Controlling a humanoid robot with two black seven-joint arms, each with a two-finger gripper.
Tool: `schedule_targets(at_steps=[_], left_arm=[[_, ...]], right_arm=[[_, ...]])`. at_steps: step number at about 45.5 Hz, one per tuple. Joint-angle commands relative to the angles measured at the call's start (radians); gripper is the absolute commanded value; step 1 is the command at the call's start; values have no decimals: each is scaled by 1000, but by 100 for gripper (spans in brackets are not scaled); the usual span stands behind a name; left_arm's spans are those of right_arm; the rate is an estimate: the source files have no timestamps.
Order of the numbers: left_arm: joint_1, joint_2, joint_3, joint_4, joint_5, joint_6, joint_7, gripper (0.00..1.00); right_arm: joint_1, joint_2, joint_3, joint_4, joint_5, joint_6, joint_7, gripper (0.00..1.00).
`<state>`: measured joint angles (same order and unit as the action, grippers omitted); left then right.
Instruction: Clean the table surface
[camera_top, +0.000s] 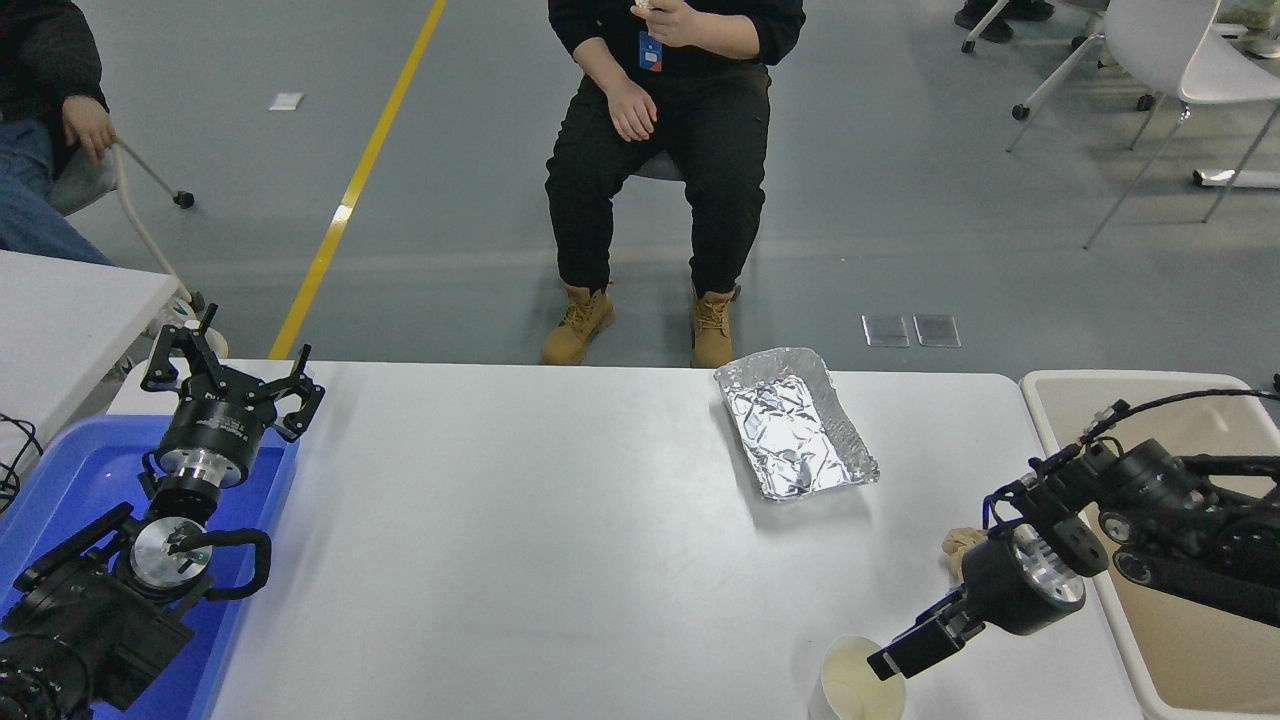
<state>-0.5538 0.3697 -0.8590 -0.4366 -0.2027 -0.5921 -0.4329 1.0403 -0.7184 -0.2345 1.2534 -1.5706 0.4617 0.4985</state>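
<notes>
3 items lie on the table surface; right pincer state unclear, left pincer released.

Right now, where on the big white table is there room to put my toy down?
The table surface is bare between the blue tray with the left gripper and the foil tray. It is crowded near the right gripper, paper cup and crumpled paper.

On the surface: 1 foil tray, 1 paper cup, 1 crumpled brown paper wad. Beside it: 1 blue bin, 1 beige bin. 2 grippers: left, right.
</notes>
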Motion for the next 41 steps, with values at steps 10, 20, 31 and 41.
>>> schedule_targets(at_steps=[10,20,31,41], left_arm=[[0,0,0,1,0,0,0,100],[0,0,0,1,0,0,0,100],[0,0,0,1,0,0,0,100],[0,0,0,1,0,0,0,100]], right_arm=[[-97,-24,1,-25,17,-87,-3,98],[-111,-13,1,-25,15,-104,-3,97],[-125,-12,0,-25,3,-204,-3,79],[-128,-12,-3,-41,-2,-219,3,36]])
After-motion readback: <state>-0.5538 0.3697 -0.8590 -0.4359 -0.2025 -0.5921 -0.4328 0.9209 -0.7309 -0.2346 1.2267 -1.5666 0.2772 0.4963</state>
